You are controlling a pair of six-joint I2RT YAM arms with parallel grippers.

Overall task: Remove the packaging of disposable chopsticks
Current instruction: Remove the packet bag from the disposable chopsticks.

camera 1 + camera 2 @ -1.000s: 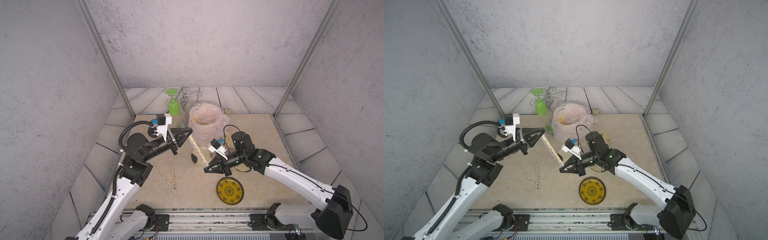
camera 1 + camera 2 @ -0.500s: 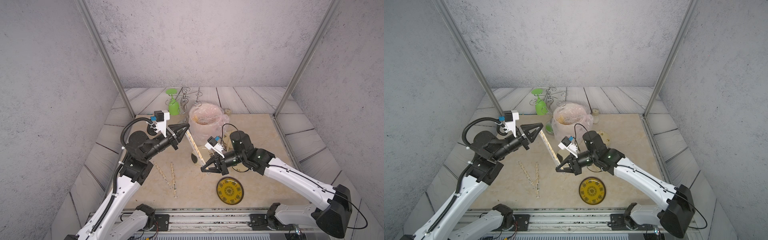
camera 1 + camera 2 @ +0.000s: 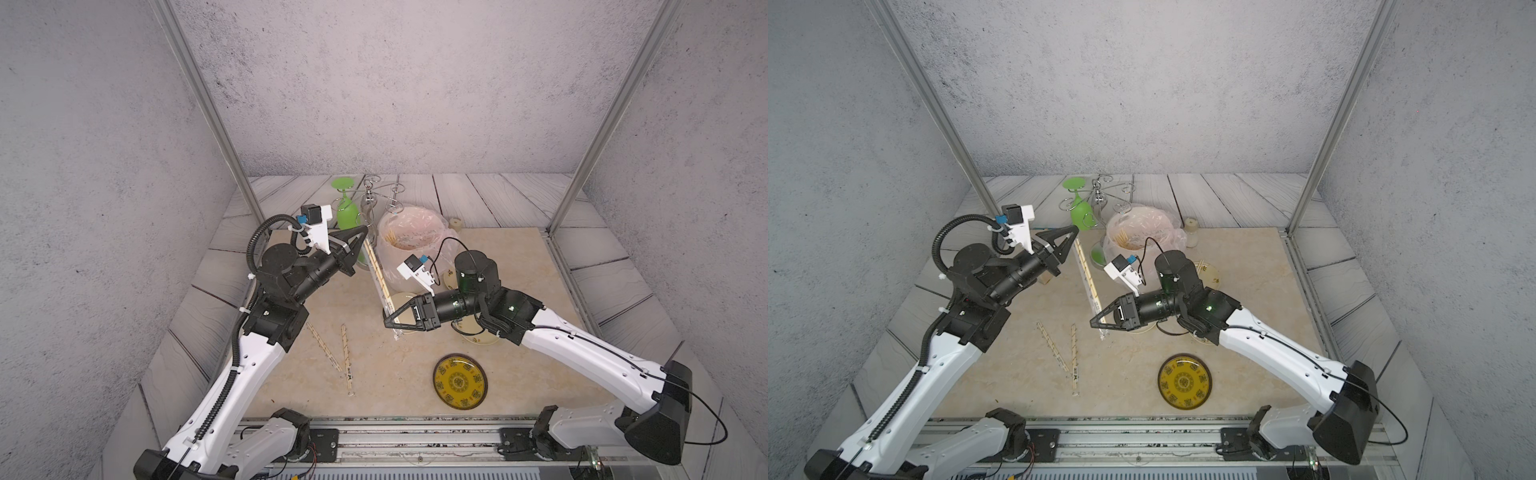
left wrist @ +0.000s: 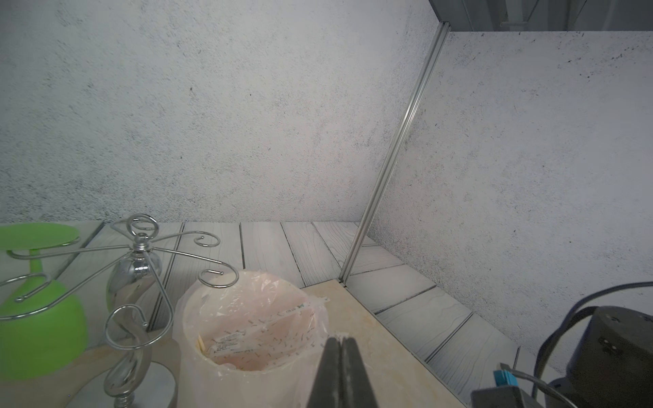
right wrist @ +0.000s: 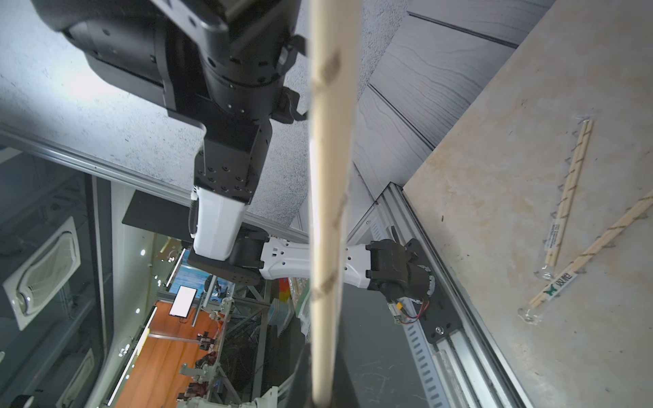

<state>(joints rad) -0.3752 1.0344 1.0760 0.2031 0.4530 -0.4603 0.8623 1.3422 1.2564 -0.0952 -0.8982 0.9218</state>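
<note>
The left pincer (image 3: 365, 231) is pressed together on the far tip of the packaging (image 3: 379, 275). This sleeve slants through the air above the tabletop (image 3: 395, 374) with the disposable chopsticks (image 5: 327, 212) inside. Nearer and a little to the left, two more wrapped pairs (image 3: 324, 347) lie flat on the tabletop. Just right of the sleeve's far end stands a bag-lined bin (image 3: 415, 218). The right pincer (image 3: 387, 323) pinches the sleeve's near end, and a yellow plate (image 3: 459, 381) lies nearer still, to the right
</note>
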